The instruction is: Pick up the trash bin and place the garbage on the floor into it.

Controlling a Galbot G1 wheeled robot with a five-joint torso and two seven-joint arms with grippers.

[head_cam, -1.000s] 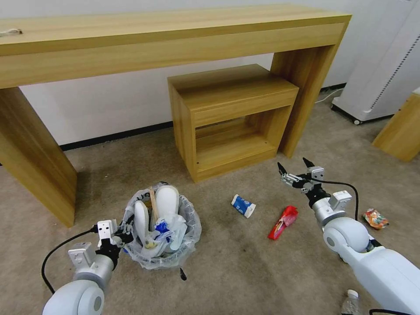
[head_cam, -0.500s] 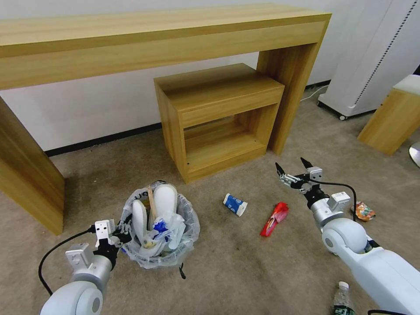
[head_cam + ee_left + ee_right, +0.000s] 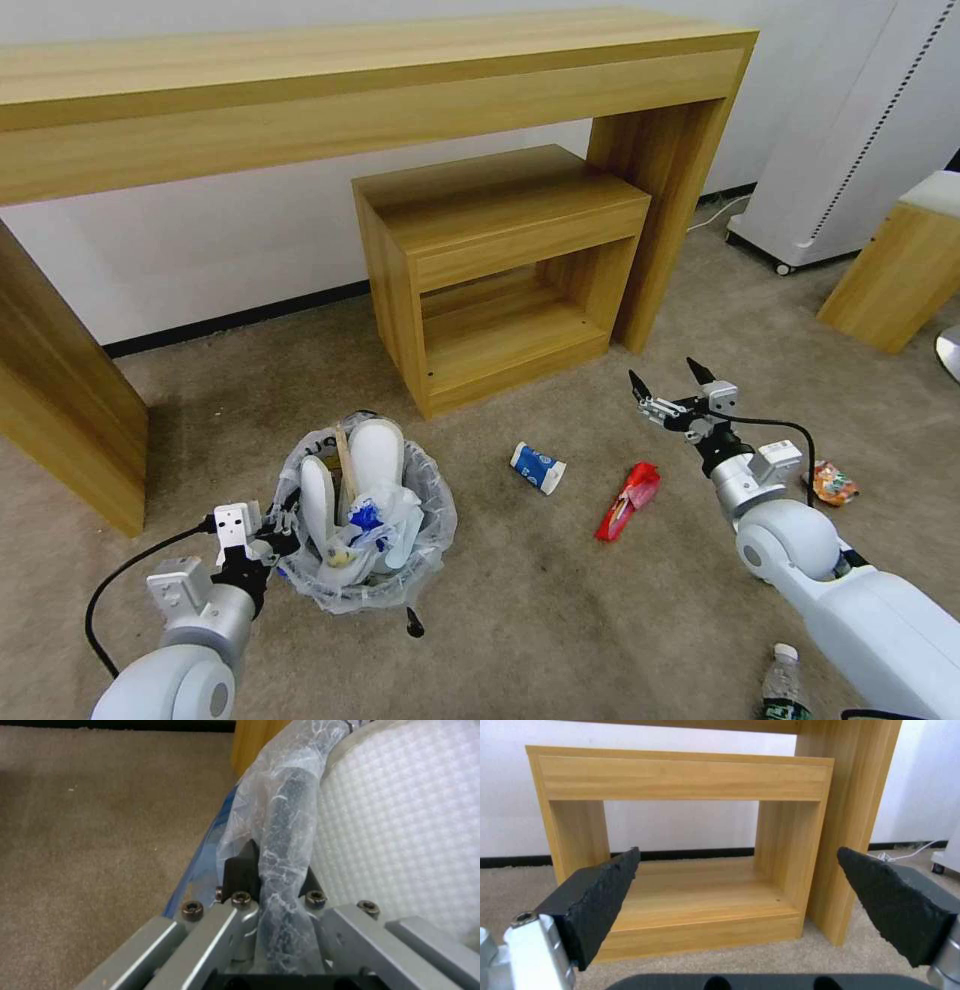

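The trash bin [image 3: 425, 530], blue and lined with a clear crinkly bag, sits low at the front left. White slippers [image 3: 378, 455], a wooden stick and blue litter fill it. My left gripper [image 3: 277, 525] is shut on its bag-covered rim [image 3: 290, 813], beside a white slipper [image 3: 400, 813]. On the carpet lie a blue-white carton [image 3: 537, 467], a red wrapper [image 3: 628, 487], a yellow wrapper [image 3: 830, 482] and a green bottle [image 3: 785, 685]. My right gripper [image 3: 668, 385] hovers open above and beyond the red wrapper, with its fingers [image 3: 600, 900] spread wide and nothing between them.
A small wooden cabinet [image 3: 500, 270] stands under a long wooden table [image 3: 380, 80] against the wall. It faces my right gripper [image 3: 740, 870]. A white appliance [image 3: 850, 130] and another wooden piece [image 3: 895, 275] stand at the right. Bare carpet lies between the bin and the litter.
The camera turned a little to the right a second ago, so the whole scene slid left. Since then nothing has moved; both arms hold their pose.
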